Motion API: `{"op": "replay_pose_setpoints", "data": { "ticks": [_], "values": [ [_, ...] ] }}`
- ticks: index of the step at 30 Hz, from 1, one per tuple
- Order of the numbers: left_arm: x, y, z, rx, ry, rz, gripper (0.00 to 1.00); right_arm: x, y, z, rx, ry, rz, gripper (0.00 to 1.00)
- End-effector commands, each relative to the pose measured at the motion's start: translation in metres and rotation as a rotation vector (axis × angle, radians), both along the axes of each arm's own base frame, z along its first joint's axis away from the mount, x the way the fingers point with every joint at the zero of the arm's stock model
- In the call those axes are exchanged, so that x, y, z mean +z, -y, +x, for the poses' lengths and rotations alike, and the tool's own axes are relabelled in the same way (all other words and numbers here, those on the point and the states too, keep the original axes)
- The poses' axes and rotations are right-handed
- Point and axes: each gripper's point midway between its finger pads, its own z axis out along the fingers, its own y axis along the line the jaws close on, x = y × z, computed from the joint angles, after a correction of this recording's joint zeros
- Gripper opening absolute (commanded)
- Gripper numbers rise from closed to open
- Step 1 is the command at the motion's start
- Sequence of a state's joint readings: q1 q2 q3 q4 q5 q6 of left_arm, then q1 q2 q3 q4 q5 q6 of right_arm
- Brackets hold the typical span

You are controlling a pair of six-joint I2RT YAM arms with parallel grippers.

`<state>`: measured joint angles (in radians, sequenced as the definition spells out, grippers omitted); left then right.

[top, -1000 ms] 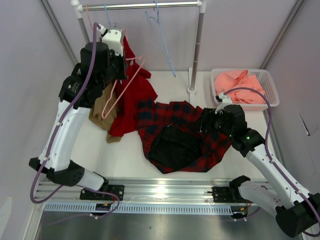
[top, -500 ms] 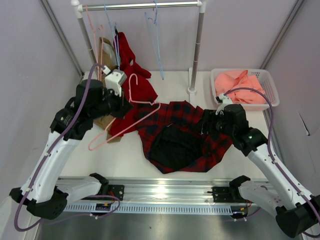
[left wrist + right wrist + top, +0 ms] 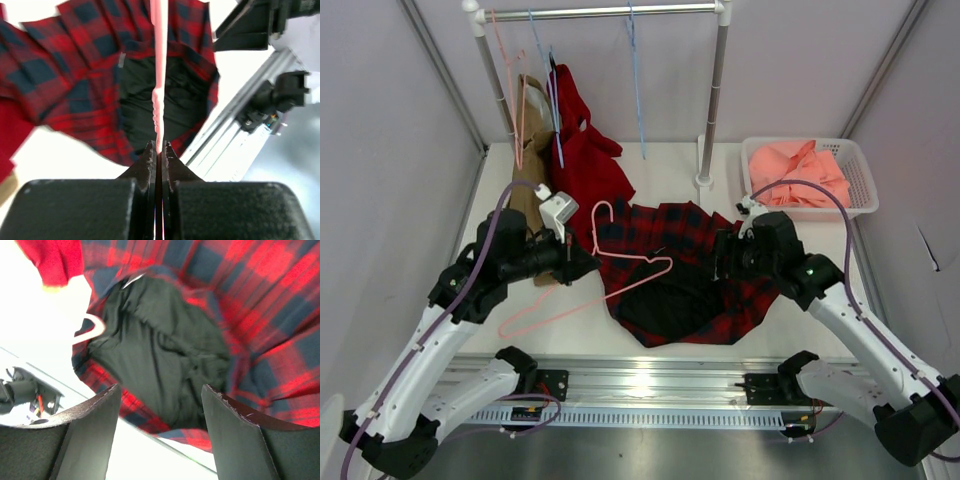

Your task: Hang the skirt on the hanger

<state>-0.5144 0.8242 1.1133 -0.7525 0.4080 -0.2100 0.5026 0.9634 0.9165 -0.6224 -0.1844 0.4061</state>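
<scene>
The red and navy plaid skirt [image 3: 695,245] lies spread on the table with its black lining [image 3: 670,305] showing at the front. My left gripper [image 3: 588,266] is shut on the pink hanger [image 3: 625,284], whose hook curls up near the skirt's left edge and whose frame slants down to the left over the table. In the left wrist view the hanger wire [image 3: 159,75] runs straight out from between the shut fingers over the skirt [image 3: 65,85]. My right gripper [image 3: 722,262] hovers open over the skirt's right part; its wrist view looks down on the lining [image 3: 165,360].
A clothes rail [image 3: 600,12] at the back carries light-blue hangers, a pink hanger, a solid red garment [image 3: 585,160] and a tan one [image 3: 528,180]. A white basket [image 3: 860,170] with salmon-pink cloth stands at the back right. The metal rail [image 3: 650,385] runs along the near edge.
My left arm has swung down and forward from the clothes rail, carrying the pink hanger down to the skirt's left edge. The right gripper has shifted slightly left over the skirt.
</scene>
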Motion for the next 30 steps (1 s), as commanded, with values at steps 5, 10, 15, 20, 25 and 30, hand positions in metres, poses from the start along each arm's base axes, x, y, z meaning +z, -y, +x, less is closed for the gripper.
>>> {"op": "replay_pose_setpoints", "data": {
  "ticks": [5,10,15,20,25,30],
  "values": [
    [-0.010,0.025,-0.017,-0.109,-0.030,-0.138,0.00,-0.009,-0.036,-0.002,0.028,-0.014,-0.023,0.74],
    [-0.018,0.030,-0.021,-0.124,-0.036,-0.143,0.00,-0.026,-0.029,-0.002,-0.003,-0.066,-0.087,0.71],
    [-0.030,0.034,-0.016,-0.093,-0.048,-0.119,0.00,-0.051,-0.018,-0.009,-0.026,-0.128,-0.162,0.55],
    [-0.043,0.033,-0.010,-0.049,-0.056,-0.092,0.00,-0.070,-0.018,-0.001,-0.048,-0.143,-0.206,0.47],
    [-0.060,0.016,0.001,0.056,-0.060,0.002,0.00,-0.092,-0.027,0.011,-0.047,-0.185,-0.246,0.36],
    [-0.066,0.005,0.002,0.114,-0.072,0.031,0.00,-0.108,-0.037,0.020,-0.054,-0.200,-0.260,0.34]
  ]
}}
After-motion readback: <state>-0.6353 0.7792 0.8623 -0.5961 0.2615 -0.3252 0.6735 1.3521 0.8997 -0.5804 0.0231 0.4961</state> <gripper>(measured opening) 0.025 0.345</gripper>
